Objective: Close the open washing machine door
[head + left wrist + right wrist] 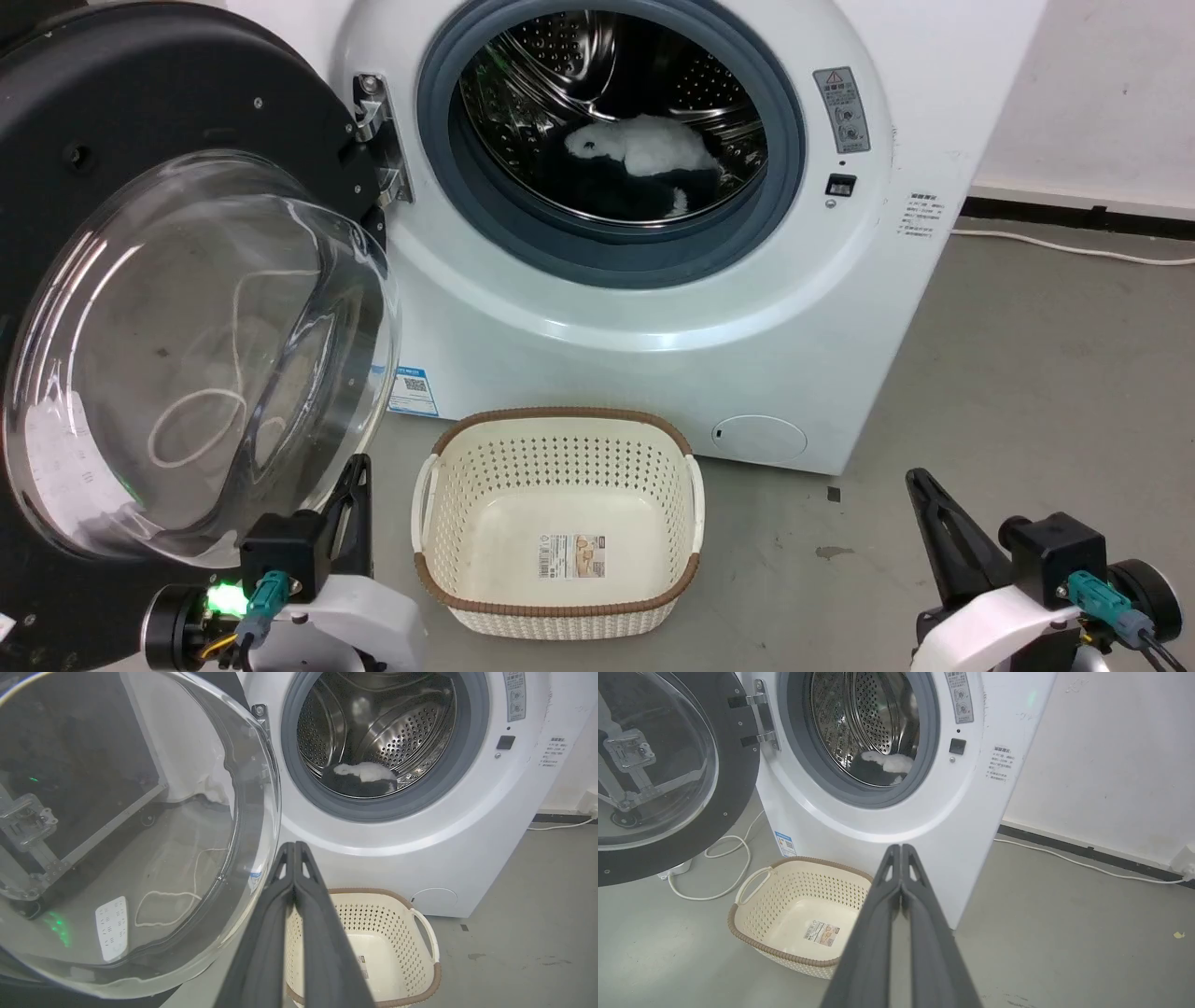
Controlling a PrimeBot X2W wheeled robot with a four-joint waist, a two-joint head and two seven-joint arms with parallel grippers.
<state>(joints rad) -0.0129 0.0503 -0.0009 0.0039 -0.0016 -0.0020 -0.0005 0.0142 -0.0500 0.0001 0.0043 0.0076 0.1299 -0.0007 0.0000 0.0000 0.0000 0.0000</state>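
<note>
The washing machine door [140, 140] hangs wide open on its hinge at the left of the white machine [747, 308], its clear glass bowl [187, 364] bulging toward me. The door [131, 826] also fills the left of the left wrist view, and the door [668, 774] sits at the upper left of the right wrist view. My left gripper [359, 464] is shut and empty, just below the bowl's lower right rim. My right gripper [915, 478] is shut and empty, low at the right, well away from the door. A white and black garment [644, 154] lies inside the steel drum.
An empty cream basket [560, 523] with a brown rim stands on the grey floor right before the machine, between my two arms. A white cable [724, 868] loops on the floor under the door. Another cable [1064, 247] runs along the wall at the right.
</note>
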